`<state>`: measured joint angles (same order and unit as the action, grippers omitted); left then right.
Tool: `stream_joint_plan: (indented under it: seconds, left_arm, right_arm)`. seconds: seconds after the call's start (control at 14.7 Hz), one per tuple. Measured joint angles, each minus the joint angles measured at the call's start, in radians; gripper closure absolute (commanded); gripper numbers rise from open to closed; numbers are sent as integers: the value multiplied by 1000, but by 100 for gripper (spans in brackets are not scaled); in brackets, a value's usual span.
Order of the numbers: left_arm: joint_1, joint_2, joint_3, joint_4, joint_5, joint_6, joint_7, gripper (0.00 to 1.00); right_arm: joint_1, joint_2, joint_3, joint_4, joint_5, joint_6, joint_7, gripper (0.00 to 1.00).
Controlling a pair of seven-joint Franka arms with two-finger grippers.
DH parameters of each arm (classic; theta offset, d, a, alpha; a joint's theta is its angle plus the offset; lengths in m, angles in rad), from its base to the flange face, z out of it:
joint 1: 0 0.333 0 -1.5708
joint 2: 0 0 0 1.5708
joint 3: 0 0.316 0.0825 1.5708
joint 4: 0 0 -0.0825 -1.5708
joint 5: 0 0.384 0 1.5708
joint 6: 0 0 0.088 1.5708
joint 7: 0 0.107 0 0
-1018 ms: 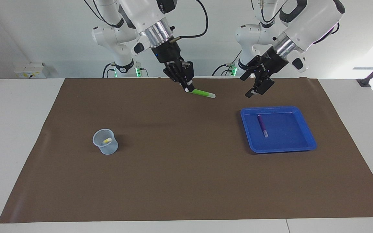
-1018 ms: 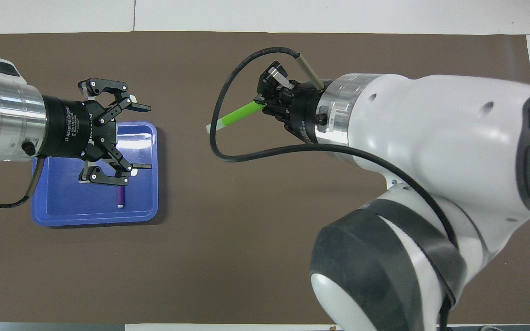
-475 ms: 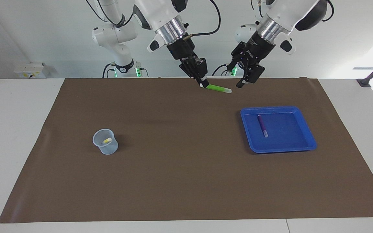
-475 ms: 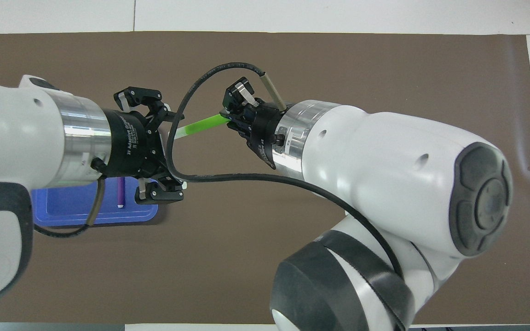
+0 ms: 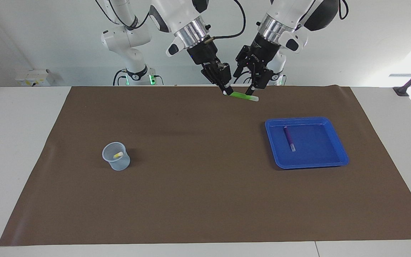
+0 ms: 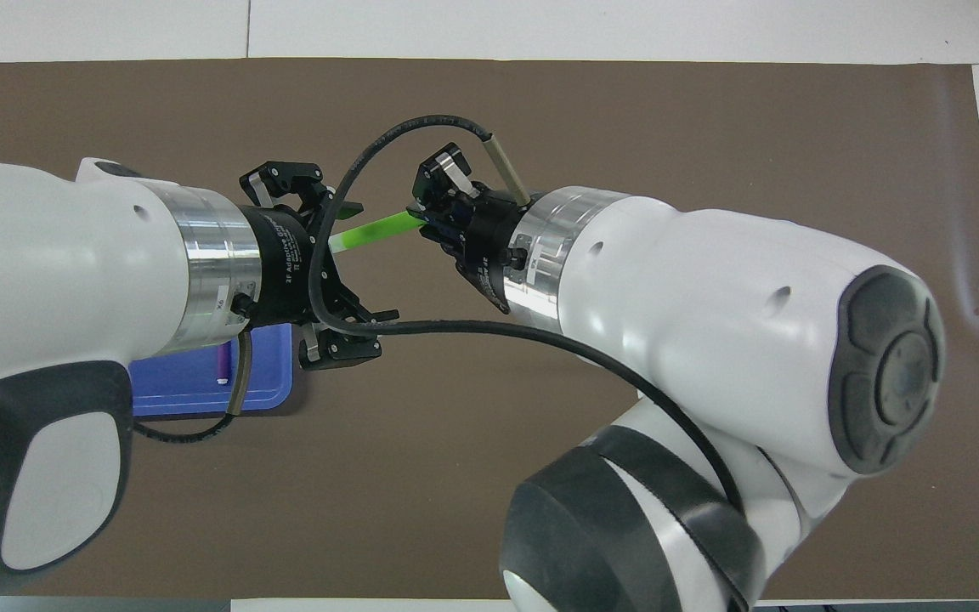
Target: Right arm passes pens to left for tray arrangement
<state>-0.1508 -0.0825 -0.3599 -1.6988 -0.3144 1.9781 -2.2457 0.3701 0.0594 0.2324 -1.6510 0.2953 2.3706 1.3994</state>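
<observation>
The green pen [image 5: 243, 96] is held aloft over the mat's middle, clamped by the right gripper [image 5: 226, 90]; the left gripper [image 5: 251, 86], jaws spread, brackets its pale end. The handover is judged in hand: closing, then release, is called for. The facing view alone shows the purple pen [image 5: 289, 138] whole in the tray [image 5: 337, 142] and the yellow pen [image 5: 118, 155] in the cup [image 5: 117, 162]

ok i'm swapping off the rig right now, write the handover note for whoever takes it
Right claw: shut on the green pen, held up in the air over the middle of the mat.
Left claw: open, at the pen's pale free end, not yet gripping.
Purple pen: lying in the blue tray.
Yellow pen: in the cup toward the right arm's end.
Done: purple placed.
Left: finish the green handover, tray it, then the yellow.
</observation>
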Motion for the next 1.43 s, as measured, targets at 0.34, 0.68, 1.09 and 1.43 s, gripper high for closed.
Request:
stream_joint_plan:
  seconds: [0.34,0.68,1.09,1.43]
  left_arm:
    - [-1,9,-1,-57,7,114,2,0]
    - [-1,9,0,-69,11,132,33,0]
    - [-1,9,-1,-120,11,185,73,2]
    - [-1,9,-1,-120,11,188,74,23]
  right_arm:
    - [0,-8,0,-34,0,4,-2,100]
    - [0,-28,0,-71,0,23,-5,100]
    - [0,-31,0,-78,0,31,-5,100]
    - [0,-31,0,-78,0,32,-5,100]
